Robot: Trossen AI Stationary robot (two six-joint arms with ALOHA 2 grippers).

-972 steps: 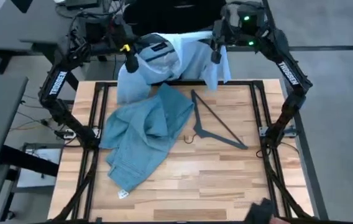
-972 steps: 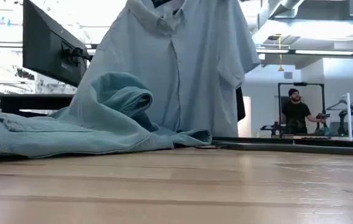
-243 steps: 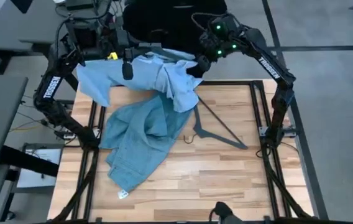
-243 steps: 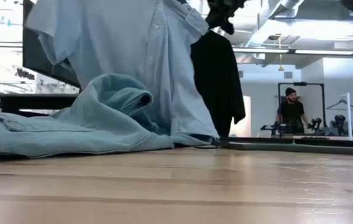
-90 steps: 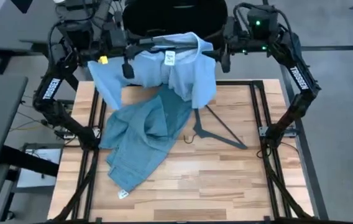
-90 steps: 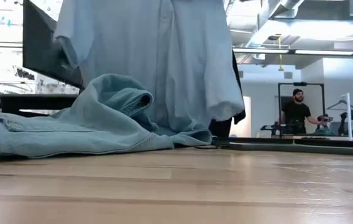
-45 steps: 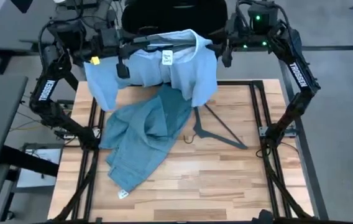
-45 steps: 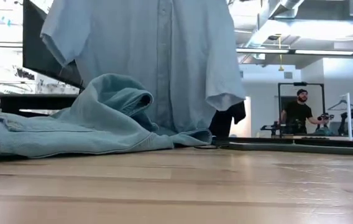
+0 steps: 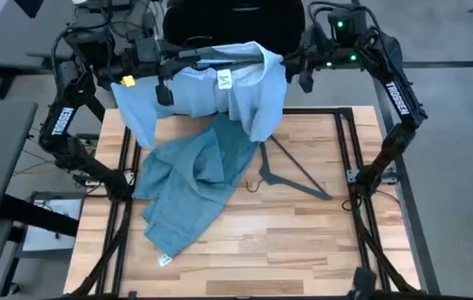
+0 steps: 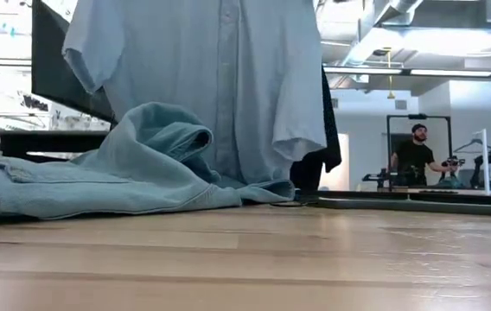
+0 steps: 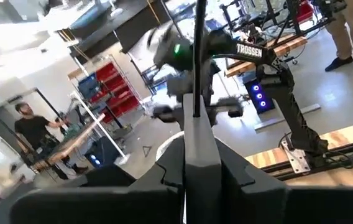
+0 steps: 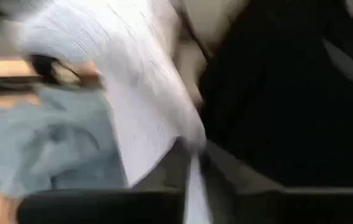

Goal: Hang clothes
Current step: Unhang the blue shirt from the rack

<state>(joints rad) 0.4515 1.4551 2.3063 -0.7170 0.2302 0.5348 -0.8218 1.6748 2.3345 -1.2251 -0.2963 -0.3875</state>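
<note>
High view: arms (image 9: 61, 117) read "TROSSEN"

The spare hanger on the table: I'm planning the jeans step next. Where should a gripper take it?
Probably on the long straight bar of the dark hanger, which lies flat and bare on the wood, coming straight down from above. Its hook end sits close to the jeans, so the bar's front right half, farther from the right gripper, looks clearer. That gripper is near the shirt now.

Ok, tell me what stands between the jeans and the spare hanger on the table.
Nothing visible does. The jeans lie crumpled on the table, and the hanger lies right beside them on bare wood. The shirt, held up between both arms, hangs over the jeans' far end only.
</note>
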